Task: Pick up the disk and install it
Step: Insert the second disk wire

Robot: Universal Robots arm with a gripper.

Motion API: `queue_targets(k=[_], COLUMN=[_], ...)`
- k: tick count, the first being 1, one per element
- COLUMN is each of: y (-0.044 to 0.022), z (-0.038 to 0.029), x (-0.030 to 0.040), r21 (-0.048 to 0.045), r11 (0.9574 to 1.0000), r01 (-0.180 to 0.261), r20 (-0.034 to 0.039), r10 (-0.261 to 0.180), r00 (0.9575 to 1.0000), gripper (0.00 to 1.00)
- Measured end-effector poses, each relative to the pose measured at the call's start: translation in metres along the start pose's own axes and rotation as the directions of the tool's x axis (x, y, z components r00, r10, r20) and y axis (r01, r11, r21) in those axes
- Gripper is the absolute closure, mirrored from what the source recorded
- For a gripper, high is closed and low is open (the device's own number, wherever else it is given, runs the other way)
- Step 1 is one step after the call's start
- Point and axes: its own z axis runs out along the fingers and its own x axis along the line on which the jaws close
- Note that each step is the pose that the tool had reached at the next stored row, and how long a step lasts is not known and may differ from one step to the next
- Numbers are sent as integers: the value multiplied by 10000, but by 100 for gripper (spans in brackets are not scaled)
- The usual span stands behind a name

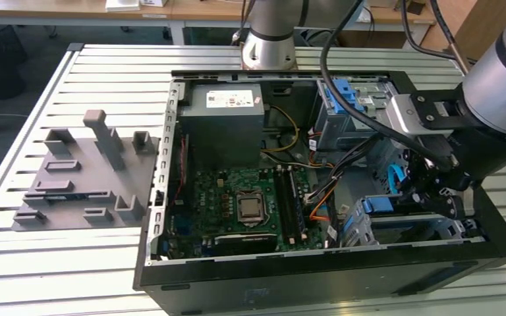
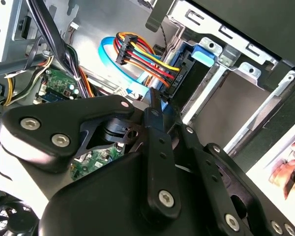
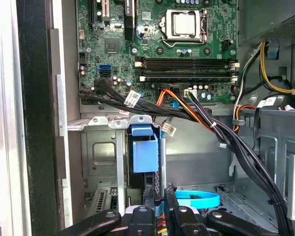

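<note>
Claw (image 3: 158,196) is down inside the open computer case (image 1: 323,276), at the end on the exterior view's right. In the first wrist view its two fingers stand slightly apart, the end of the disk carrier pinched between them; tips sit just short of the drive bay.

Disk (image 3: 143,155): standing on edge in the metal drive cage (image 3: 101,147), blue carrier tab facing outward. In the second wrist view the carrier (image 2: 199,51) shows seated in the cage, and the coloured power cable plug (image 2: 173,79) sits at the drive's back edge, right beside the claw tips.

Judgement: pick-up looks finished, the disk in its slot but not yet released. Whether it is fully latched I cannot tell.

Beyond the cage: black cable bundle (image 3: 152,105), then the green motherboard (image 3: 157,44). Farthest, the grey power supply (image 1: 226,108).
</note>
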Motion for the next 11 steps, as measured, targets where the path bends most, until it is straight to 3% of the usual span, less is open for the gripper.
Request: queue_targets(k=[11], y=[0], z=[19], x=[29], r21=[0], r11=[10000], r01=[0], r20=[0], r10=[0], r00=[10000], gripper=[77])
